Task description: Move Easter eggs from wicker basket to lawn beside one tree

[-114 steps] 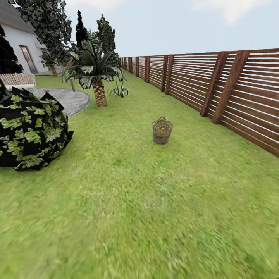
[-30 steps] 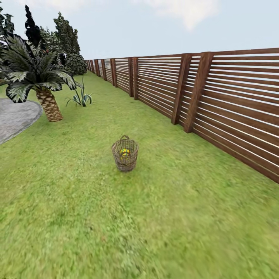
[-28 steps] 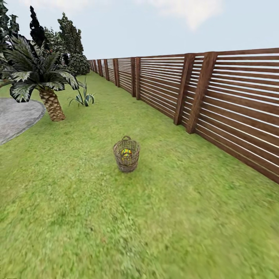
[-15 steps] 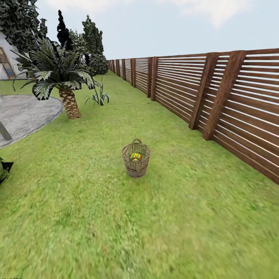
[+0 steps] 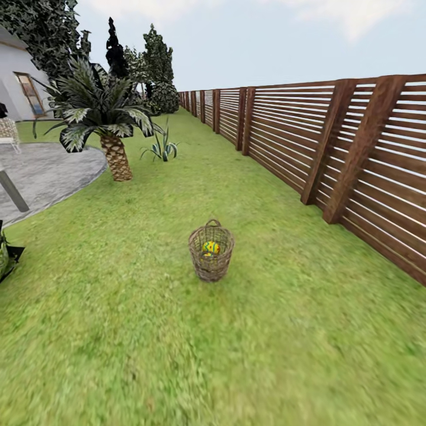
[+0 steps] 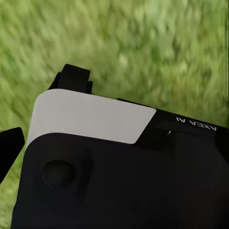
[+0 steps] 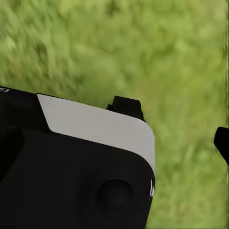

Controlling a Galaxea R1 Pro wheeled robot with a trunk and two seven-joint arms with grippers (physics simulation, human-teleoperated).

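Lawn [image 5: 148, 331] holds wicker basket [image 5: 211, 251]; wrist views: grass.

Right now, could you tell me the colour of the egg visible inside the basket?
Yellow with red dots, best seen in the head view: egg.

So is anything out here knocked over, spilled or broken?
Nothing stands out. The basket stands upright on the lawn, apart from the fence, with an egg showing inside it. No eggs lie on the grass around it.
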